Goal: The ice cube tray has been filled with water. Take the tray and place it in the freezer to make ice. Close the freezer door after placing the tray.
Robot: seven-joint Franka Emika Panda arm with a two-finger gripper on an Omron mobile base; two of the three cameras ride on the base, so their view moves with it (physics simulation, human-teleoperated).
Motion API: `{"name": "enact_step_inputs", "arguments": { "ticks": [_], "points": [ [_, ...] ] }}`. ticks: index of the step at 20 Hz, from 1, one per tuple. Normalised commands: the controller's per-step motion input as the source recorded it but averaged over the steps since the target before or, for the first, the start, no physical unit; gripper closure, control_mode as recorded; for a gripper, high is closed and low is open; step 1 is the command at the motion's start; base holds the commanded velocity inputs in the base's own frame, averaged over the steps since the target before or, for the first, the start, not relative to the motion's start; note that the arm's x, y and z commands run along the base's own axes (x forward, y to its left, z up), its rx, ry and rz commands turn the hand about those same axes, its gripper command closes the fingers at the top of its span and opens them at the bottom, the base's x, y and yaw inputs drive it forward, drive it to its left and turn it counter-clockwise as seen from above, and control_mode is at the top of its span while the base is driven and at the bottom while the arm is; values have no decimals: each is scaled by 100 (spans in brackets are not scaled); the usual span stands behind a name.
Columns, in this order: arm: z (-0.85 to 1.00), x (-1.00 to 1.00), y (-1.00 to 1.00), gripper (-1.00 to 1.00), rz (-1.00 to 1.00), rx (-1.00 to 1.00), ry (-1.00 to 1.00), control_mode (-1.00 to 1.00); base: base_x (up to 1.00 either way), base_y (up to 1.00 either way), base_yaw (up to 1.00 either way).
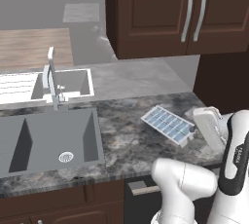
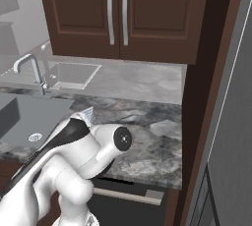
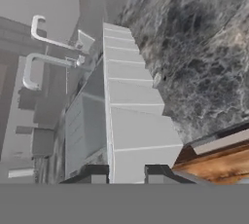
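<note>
Placing is the step in hand, by my reading; ice cube tray (image 1: 168,124) hangs tilted above the dark marbled counter (image 1: 126,135), right of the double sink (image 1: 51,140) and its faucet (image 1: 51,79); the gripper (image 3: 127,175) is clenched on the tray's near-right end. Its long axis runs from near right to far left, free end toward the sink, water (image 1: 170,123) cells facing up-left. Next, I judge: set it down on the counter, let go and back away.
</note>
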Motion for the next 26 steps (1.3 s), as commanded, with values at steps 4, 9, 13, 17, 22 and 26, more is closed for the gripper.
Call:
{"name": "enact_step_inputs", "arguments": {
  "ticks": [4, 9, 13, 17, 22, 26],
  "points": [
    [6, 0, 18, 100, 12, 0, -5, -100, 0, 0, 0],
    [7, 0, 0, 100, 1, 9, -9, -100, 0, 0, 0],
    [6, 0, 0, 100, 0, 13, -9, -100, 0, 0, 0],
    [10, 0, 1, 100, -1, 13, -4, -100, 0, 0, 0],
    [36, 0, 0, 100, 0, 3, 1, -100, 0, 0, 0],
    [37, -10, 0, 100, 0, 0, 0, -100, 0, 0, 0]
  ]
}}
